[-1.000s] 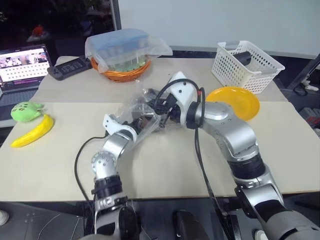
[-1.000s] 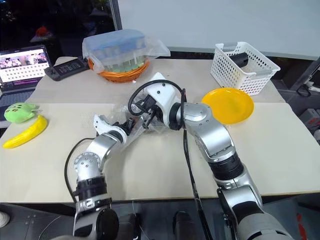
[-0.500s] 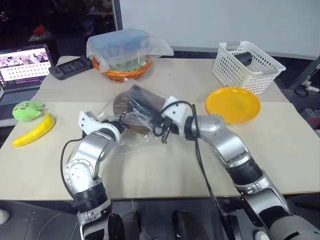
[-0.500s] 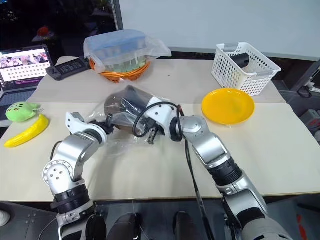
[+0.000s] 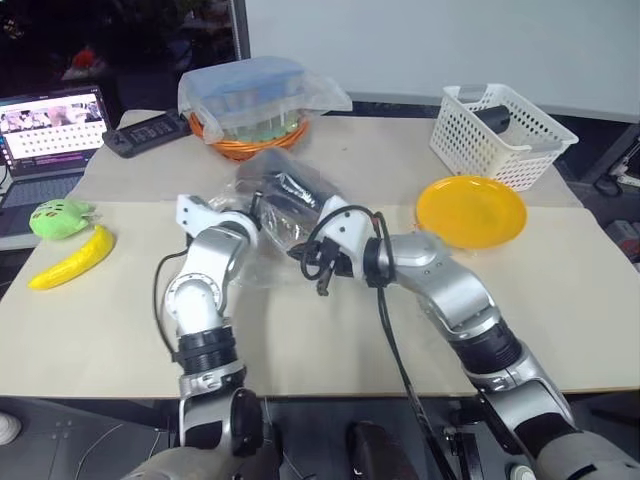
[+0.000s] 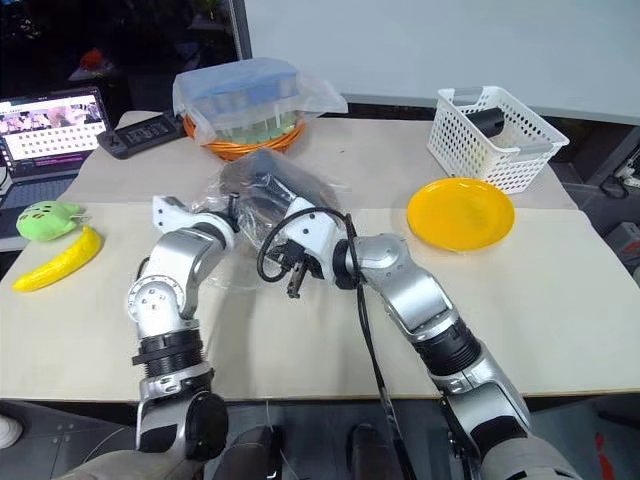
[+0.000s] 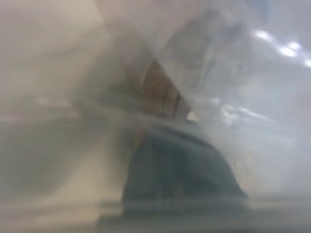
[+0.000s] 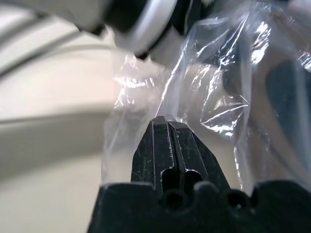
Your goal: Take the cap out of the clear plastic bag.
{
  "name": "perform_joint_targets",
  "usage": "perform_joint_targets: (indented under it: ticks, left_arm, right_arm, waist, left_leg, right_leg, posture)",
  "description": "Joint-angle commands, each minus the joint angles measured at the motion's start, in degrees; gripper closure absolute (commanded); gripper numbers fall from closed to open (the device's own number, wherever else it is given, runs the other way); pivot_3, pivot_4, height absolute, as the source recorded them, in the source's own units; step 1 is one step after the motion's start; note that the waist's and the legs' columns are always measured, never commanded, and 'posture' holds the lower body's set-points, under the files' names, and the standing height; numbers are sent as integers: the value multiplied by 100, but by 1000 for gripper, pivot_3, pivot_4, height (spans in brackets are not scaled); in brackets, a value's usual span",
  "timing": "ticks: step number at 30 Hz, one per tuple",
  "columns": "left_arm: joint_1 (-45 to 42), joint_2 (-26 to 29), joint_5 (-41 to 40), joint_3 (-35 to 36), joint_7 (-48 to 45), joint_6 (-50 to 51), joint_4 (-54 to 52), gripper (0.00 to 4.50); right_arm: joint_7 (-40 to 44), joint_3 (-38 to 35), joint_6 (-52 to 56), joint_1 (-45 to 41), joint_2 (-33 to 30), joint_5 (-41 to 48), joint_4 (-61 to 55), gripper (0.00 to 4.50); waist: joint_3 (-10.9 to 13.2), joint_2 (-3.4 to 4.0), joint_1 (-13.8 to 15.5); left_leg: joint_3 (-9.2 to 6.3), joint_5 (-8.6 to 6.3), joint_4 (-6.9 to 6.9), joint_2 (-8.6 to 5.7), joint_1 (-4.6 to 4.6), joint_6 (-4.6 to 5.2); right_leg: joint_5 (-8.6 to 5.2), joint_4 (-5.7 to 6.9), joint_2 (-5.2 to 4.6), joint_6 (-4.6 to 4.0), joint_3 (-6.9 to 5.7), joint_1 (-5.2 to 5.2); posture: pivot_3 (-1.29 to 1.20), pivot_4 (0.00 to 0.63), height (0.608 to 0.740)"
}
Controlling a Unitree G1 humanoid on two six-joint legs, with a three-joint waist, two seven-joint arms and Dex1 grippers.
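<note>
Cap (image 6: 262,190): I see it as a dark shape inside the bag (image 5: 285,190), centre of the frame, lifted clear of the table (image 5: 330,340) between my two arms. It is not yet out.

Bag: clear, crinkled, bunched around the cap; a loose skirt of it hangs down to the tabletop below my left forearm.

Left gripper (image 5: 255,205): buried in the bag's left side. Fingers are nearly together and pinching plastic; in the left wrist view I make out only blurred film and a dark and brown mass behind it, so I cannot tell whether cap fabric is pinched as well.

Right gripper (image 8: 167,127): fingers fully together, tips clamped on a fold of the bag's film, at the bag's lower right edge in the head views.

Other items on the table:
- Yellow disc (image 5: 470,210), right of centre, apart from the bag.
- White basket (image 5: 500,130), upper right, with a dark object inside.
- Wrapped box and orange basket (image 5: 255,105), top centre, just behind the bag.
- Banana (image 5: 70,262) and green toy (image 5: 55,218), left edge.
- Laptop (image 5: 50,125), upper left, with a black device (image 5: 150,130) beside it.
</note>
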Motion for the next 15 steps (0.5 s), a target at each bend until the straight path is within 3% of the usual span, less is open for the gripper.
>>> perform_joint_targets:
  ticks: [1, 7, 15]
  left_arm:
    - [65, -196, -149, -155, 276, -44, -662, 4406]
    - [843, 414, -1045, -308, 994, 653, -1613, 4406]
    - [1816, 1450, -2067, -555, 1426, 949, -2293, 4406]
  right_arm:
    - [-288, 9, -554, -11, 64, -421, 422, 4500]
    - [-924, -109, -1344, -201, 325, -1010, 1460, 4500]
    - [-1201, -441, -1681, -514, 595, -1102, 2003, 4500]
  waist:
    - [0, 0, -20]
    - [0, -1, -63]
    - [1, -1, -62]
  left_leg:
    - [0, 0, 0, 0, -4, 0]
    - [-1, 0, -1, 0, -6, 0]
    - [-1, 0, 0, 2, 9, -1]
  right_leg:
    - [0, 1, 1, 0, 1, -5]
    - [1, 7, 1, 2, 4, -8]
    - [2, 17, 2, 0, 6, -1]
  posture:
    - [0, 150, 740]
    - [0, 150, 740]
    - [0, 150, 740]
